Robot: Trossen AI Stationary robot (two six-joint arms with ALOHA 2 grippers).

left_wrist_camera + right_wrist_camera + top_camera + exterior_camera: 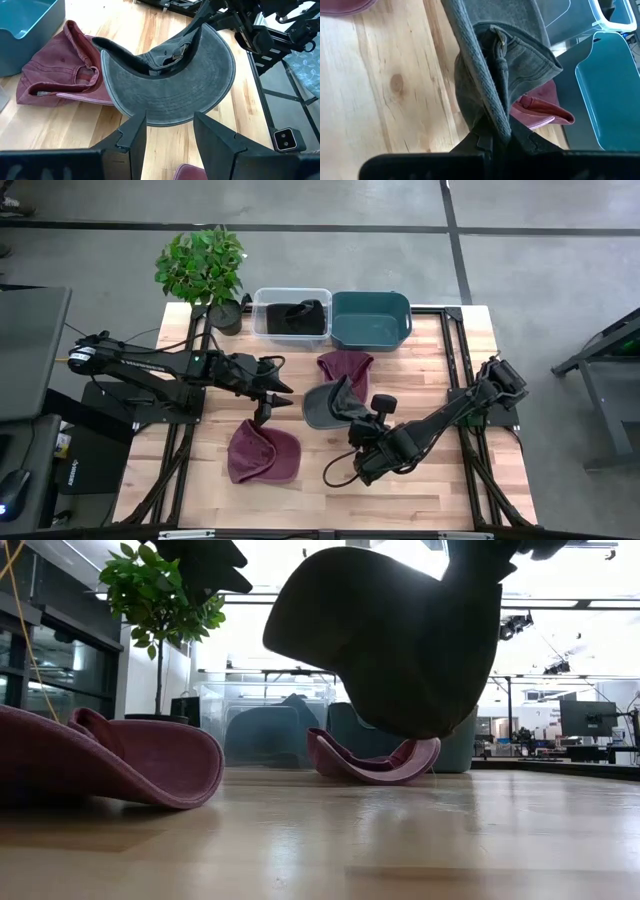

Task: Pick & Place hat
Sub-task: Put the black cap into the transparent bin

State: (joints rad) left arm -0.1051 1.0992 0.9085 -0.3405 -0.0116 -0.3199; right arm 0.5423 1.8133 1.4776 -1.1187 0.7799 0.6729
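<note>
Overhead and level views of a hat transfer, with the grey hat (328, 406) lifted clear of the wooden table (440, 480). The right gripper (352, 418) has its fingers pressed together on a fold of the hat's fabric, as the right wrist view shows, and the level view shows the hat hanging above the tabletop with a gap beneath it. The governing relation is that between the carried hat and the two bins at the table's far edge: taking the held hat as the centre of a clock face in the overhead view, the teal bin (372, 319) lies at about 1 o'clock and the clear bin (291, 314), which already holds a dark hat, at about 11 o'clock, both well apart from it. The right arm reaches in from about 3 o'clock, its forearm slanting down toward the table's middle. The left gripper (268, 395) hovers just beside the hat at about 9 o'clock, fingers partly spread and holding nothing, with the brim directly ahead of them. One maroon hat (264, 452) lies on the table at about 8 o'clock, another maroon hat (345, 365) at about 12 o'clock, and a potted plant (204, 268) stands at the far left corner.
</note>
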